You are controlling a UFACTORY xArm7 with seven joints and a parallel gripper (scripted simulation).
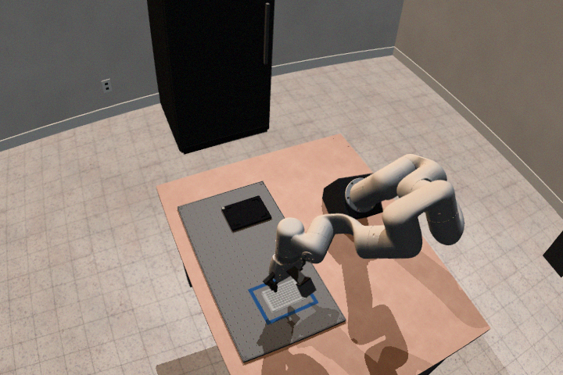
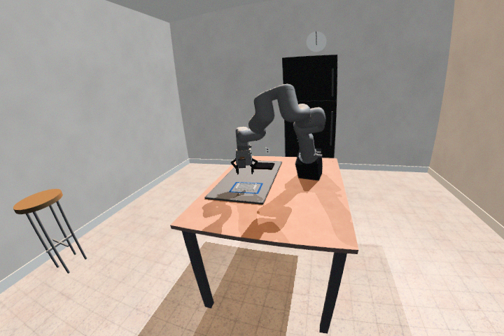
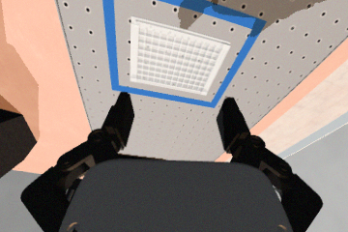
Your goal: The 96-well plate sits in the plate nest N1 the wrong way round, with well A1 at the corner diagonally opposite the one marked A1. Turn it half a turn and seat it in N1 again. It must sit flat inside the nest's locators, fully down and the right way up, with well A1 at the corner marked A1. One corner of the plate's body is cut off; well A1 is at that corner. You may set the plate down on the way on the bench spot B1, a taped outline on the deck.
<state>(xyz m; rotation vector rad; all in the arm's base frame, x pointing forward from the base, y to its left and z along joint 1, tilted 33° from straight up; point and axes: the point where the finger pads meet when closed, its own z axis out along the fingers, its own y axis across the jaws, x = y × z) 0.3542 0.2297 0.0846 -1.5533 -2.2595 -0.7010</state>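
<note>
White 96-well plate (image 3: 178, 56) inside blue outline (image 3: 115, 53), below wide-open jaws, untouched

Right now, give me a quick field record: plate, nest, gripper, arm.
plate: white 96-well plate lies flat inside the blue taped outline B1 on the grey deck
nest: black nest N1 at the deck's far end, no plate in it
gripper: gripper open, holding nothing, above the deck just short of the plate
arm: reaches from its black base across the table to B1
cut corner: too small to tell
</note>
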